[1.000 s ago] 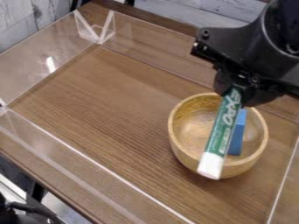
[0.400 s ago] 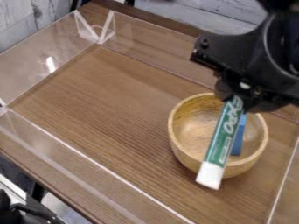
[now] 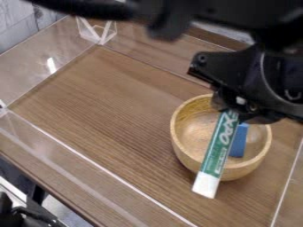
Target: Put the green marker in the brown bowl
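hand: black, bulky, in the upper right of the view; its fingertips close together, shut on the upper end of the marker.
green marker: the marker hangs from the hand at a steep slant, its upper end at the fingertips and its lower end toward the near left; the middle is green with white lettering, the lower end is white.
marker and bowl: seen from this camera, the marker crosses in front of the bowl's opening and its near left rim, with the white end showing past the rim; whether it touches the rim cannot be told.
brown bowl: the bowl is round, light brown and thick-rimmed, standing on the counter below the hand; part of its far rim is hidden behind the hand.
blue block: the block sits inside the bowl, on the right side, to the right of the marker; its upper part is partly hidden.
counter: brown wood, with clear low walls along its left and near left sides.
clear stand: a small see-through piece at the far left corner of the counter.
cables: dark cables lie at the lower left, outside the clear wall.
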You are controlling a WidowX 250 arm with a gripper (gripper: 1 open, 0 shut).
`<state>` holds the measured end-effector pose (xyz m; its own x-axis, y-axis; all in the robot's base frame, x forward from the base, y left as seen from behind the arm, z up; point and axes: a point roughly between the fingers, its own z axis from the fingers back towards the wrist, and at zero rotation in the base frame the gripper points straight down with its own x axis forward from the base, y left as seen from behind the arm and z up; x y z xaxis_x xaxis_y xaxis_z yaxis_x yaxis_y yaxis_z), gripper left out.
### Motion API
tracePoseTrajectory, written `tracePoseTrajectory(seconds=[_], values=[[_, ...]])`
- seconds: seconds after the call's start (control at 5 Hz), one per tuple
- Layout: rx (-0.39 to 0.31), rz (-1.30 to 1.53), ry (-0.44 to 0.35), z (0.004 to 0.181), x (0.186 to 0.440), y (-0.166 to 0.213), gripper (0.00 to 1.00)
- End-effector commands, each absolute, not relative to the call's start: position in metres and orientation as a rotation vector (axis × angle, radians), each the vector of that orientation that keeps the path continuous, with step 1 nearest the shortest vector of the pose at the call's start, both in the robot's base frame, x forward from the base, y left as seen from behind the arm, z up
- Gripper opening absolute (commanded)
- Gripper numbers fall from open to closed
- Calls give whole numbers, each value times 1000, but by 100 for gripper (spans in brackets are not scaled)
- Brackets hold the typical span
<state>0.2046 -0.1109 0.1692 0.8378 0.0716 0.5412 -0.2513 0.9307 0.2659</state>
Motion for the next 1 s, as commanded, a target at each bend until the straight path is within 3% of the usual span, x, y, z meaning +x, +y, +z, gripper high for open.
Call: tracePoseTrajectory(seconds=[0.0,0.2,0.4,0.6,0.8], values=[[310,176,-585,169,210,-120,100],[309,178,-585,168,214,-112,0],[307,179,-583,163,217,-108,0],[304,170,-579,156,219,-106,100],[303,159,-577,150,220,-106,100]])
